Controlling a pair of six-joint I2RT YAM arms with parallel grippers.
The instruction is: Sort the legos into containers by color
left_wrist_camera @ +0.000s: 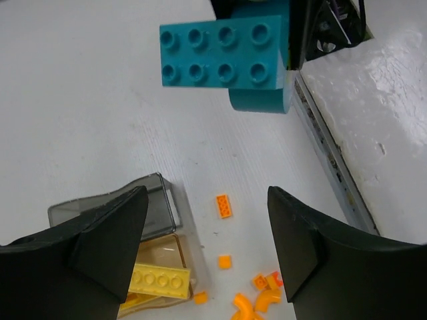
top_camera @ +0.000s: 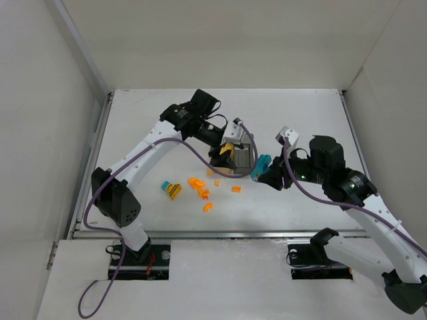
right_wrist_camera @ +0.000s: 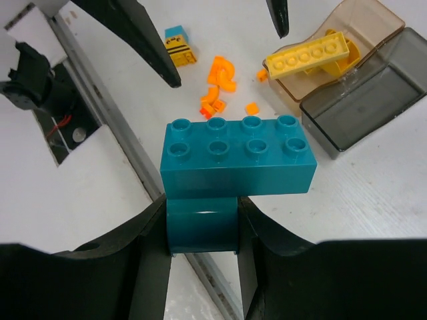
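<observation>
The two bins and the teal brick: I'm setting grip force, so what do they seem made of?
Amber bin: likely translucent plastic, with tinted see-through walls.
Grey bin: smoky see-through plastic, probably.
Teal brick: seemingly hard moulded plastic, opaque and smooth, with crisp studs.

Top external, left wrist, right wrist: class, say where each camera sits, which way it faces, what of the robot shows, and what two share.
Top external: above and behind the robot, looking down on the table; left arm and right arm show.
Left wrist: on the left arm, facing down past the open left hand at amber bin and grey bin.
Right wrist: on the right arm, facing along the right hand, shut on the teal brick.
Shared: both wrist views show that brick and both bins.
</observation>
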